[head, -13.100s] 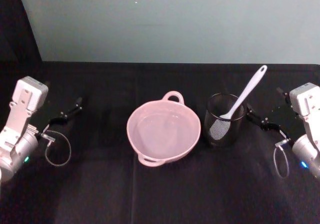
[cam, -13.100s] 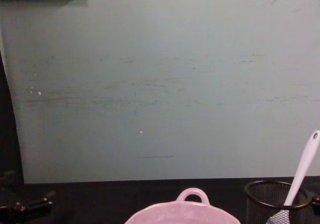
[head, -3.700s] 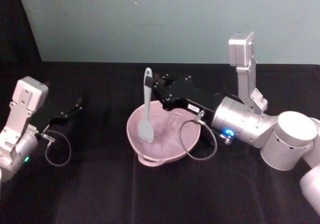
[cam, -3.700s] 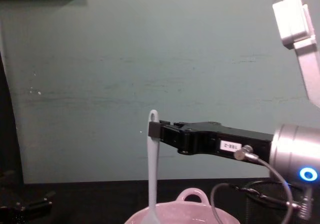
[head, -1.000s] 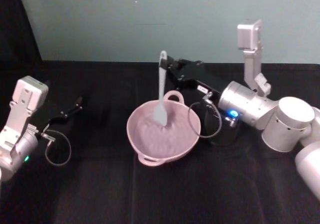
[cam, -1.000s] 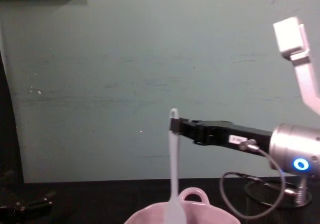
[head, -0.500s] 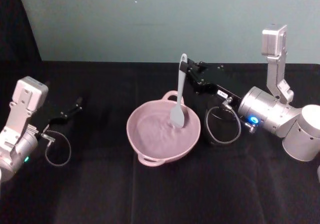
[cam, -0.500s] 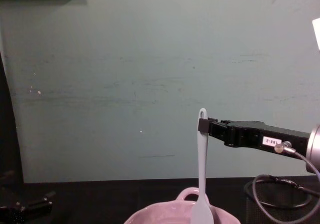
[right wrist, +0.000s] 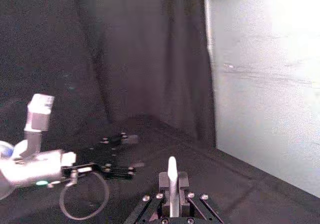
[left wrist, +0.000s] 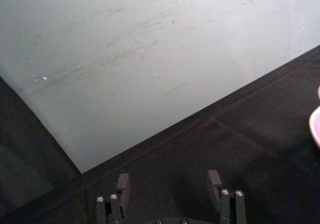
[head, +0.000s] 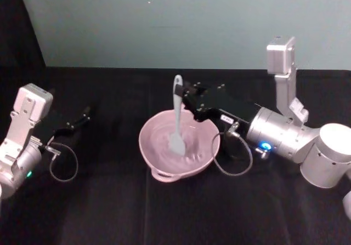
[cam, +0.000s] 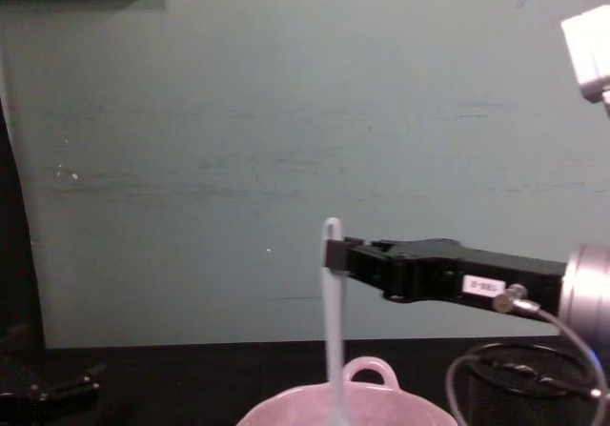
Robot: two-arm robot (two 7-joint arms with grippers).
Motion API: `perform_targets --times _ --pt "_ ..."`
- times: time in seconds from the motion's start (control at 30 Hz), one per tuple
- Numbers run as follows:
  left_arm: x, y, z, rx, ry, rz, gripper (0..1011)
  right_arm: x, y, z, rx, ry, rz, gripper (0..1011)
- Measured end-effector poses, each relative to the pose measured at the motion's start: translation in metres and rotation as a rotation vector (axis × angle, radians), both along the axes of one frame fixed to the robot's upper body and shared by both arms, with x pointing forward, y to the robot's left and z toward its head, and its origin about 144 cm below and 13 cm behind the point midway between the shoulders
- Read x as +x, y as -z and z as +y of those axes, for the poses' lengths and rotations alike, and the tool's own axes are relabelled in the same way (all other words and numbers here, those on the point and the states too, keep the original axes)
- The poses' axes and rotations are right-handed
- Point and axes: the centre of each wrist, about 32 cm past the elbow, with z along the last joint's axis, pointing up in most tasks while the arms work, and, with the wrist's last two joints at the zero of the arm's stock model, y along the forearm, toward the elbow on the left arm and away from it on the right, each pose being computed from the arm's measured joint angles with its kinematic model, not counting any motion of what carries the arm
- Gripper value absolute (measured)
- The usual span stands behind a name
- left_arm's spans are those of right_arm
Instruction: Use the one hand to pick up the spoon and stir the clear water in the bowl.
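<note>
Back across swings the right gripper (head: 182,96), and the spoon (head: 176,119) goes with it: half a second ago its head hung at the bowl's right side, now it sits about the middle of the pink bowl (head: 147,153). Fingers are clamped tight on the spoon's handle just under the hole at its top end, and the spoon hangs close to upright, flat head down inside the bowl, where the water (head: 159,145) looks rippled. From the chest view the black gripper (cam: 335,254) reaches in level from the right, with the pale handle (cam: 332,312) dropping straight down just left of the bowl's loop handle, in front of the far pink rim. Off to the right of the bowl stands the black mesh cup (cam: 534,378), partly behind the arm's cable. On the right wrist camera the handle tip (right wrist: 171,169) pokes up, pinched between the fingers. Over on the far left of the black table (head: 164,212), the left gripper (head: 77,121) rests low, well apart from the bowl, and its own wrist view shows its fingers (left wrist: 122,186) spread apart with nothing between them.
</note>
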Motion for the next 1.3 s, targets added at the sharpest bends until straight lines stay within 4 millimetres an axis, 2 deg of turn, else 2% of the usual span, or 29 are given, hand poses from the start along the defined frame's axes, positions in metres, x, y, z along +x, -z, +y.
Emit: perform_targets --times 0.23,0.63,0.97,1.3 --pt "0.000 0.000 0.000 0.000 0.000 0.000 1011 0.001 0.001 0.022 0.006 -0.064 0.000 109" --pt "0.000 0.000 0.000 0.000 0.000 0.000 1011 0.023 0.006 0.035 0.027 -0.056 -0.008 109" --pt "0.000 0.000 0.000 0.000 0.000 0.000 1011 0.036 0.011 0.015 0.039 0.042 -0.009 109" --pt "0.000 0.000 0.000 0.000 0.000 0.000 1011 0.029 0.007 -0.012 0.022 0.110 -0.027 109"
